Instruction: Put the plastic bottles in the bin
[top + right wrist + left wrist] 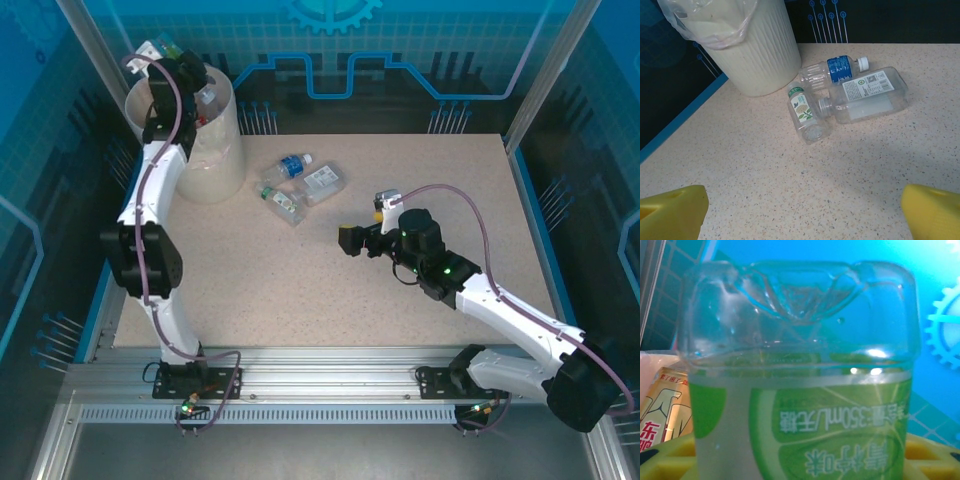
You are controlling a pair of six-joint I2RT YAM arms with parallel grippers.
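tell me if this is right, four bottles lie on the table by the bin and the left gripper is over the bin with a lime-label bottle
Not four: the right wrist view shows three bottles on the table: the blue-label bottle, the small green-label bottle and the large white-label bottle. The rest stands: the left gripper is over the bin with a lime-label bottle.

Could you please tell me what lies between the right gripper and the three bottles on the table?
Only bare speckled table lies between the right gripper and the three bottles, as the right wrist view shows.
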